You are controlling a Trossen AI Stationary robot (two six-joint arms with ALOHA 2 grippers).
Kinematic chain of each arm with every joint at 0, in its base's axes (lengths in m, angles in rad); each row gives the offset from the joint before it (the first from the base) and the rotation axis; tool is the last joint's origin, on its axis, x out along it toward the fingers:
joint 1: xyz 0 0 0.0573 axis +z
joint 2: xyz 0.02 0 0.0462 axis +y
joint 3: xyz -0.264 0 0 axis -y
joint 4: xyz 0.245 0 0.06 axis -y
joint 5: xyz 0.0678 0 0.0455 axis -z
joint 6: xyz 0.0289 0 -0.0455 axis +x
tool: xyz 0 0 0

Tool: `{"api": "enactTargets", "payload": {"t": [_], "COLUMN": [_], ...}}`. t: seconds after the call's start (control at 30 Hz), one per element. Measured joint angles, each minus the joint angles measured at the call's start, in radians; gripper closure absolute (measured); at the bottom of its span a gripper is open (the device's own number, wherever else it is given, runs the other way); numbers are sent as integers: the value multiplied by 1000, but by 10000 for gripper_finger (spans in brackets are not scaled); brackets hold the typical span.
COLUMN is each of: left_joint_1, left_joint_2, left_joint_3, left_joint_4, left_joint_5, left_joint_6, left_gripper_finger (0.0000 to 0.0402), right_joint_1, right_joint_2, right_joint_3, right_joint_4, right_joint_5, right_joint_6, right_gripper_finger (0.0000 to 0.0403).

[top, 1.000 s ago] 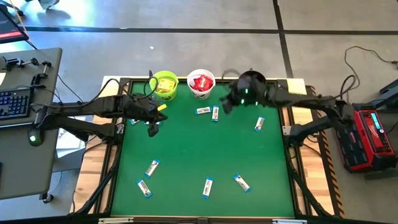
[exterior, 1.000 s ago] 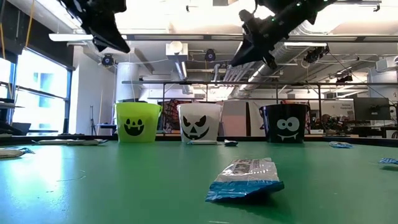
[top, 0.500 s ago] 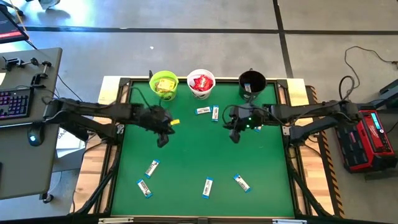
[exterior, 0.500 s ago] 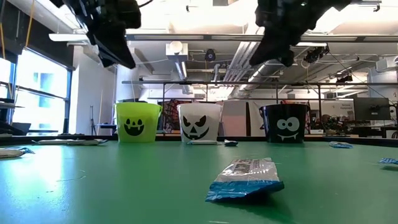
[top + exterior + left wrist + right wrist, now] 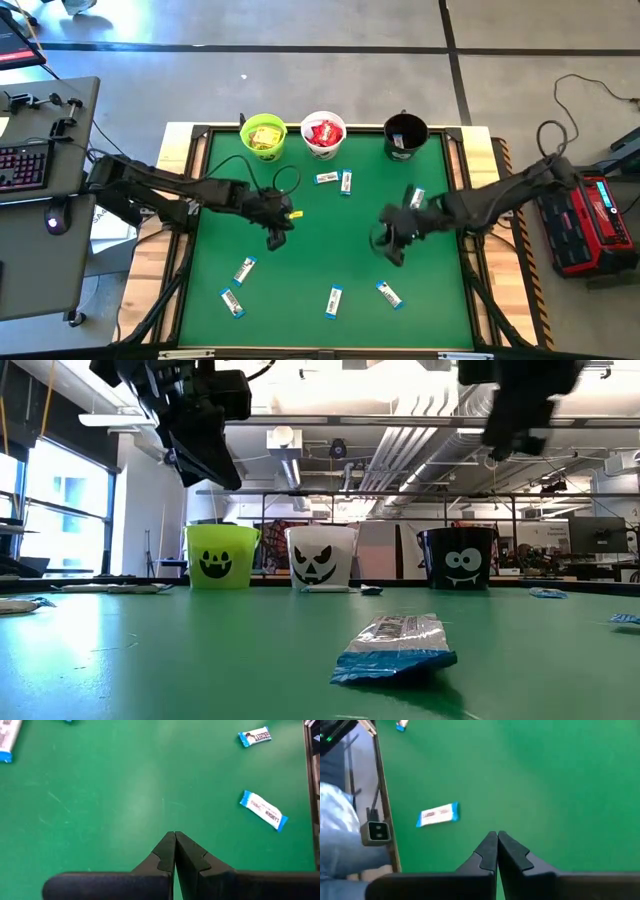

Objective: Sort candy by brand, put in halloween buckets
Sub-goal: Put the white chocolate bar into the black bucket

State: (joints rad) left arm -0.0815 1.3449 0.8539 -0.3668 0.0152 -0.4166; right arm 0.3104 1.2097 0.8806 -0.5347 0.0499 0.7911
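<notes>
High view shows my left claw (image 5: 277, 238) clenched on nothing, hovering over the green bench (image 5: 310, 250) in front of the lime green bucket (image 5: 264, 136). My right claw (image 5: 392, 250) is likewise clenched and empty, in front of the black bucket (image 5: 405, 135). Yellow packets fill the lime bucket, red packets the white bucket (image 5: 323, 134). Blue-and-white bars (image 5: 334, 300) lie scattered across the bench.

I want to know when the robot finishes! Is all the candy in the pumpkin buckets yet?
Not yet. The yellow candy sits in the green bucket and the red candy in the white bucket. The black bucket holds at least one blue bar. Both grippers, left and right, hang over the table with fingers shut and empty. About seven blue-and-white bars lie loose on the green table.
</notes>
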Motion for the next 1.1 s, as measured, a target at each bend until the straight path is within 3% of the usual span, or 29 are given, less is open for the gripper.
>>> {"api": "enactTargets", "payload": {"t": [0.23, 0.4, 0.57, 0.67, 0.8, 1.1], "left_joint_1": [3, 3, -6, -7, -7, -6], "left_joint_2": [0, 0, 0, 0, 0, 0], "left_joint_3": [0, 0, 0, 0, 0, 0], "left_joint_4": [0, -1, -3, -6, -6, -6], "left_joint_5": [3, 24, 26, 28, 28, 27], "left_joint_6": [87, 113, 130, 132, 133, 133], "left_gripper_finger": [402, 402, 402, 402, 402, 402], "right_joint_1": [219, 271, 273, 272, 272, 251], "right_joint_2": [149, 243, 331, 400, 504, 658], "right_joint_3": [0, 0, 35, 106, 217, 330], "right_joint_4": [2, 26, 46, -58, -204, -281], "right_joint_5": [80, 56, 11, 5, 1, -34], "right_joint_6": [401, 562, 584, 570, 559, 587], "right_gripper_finger": [393, 330, 249, 218, 206, 205]}}
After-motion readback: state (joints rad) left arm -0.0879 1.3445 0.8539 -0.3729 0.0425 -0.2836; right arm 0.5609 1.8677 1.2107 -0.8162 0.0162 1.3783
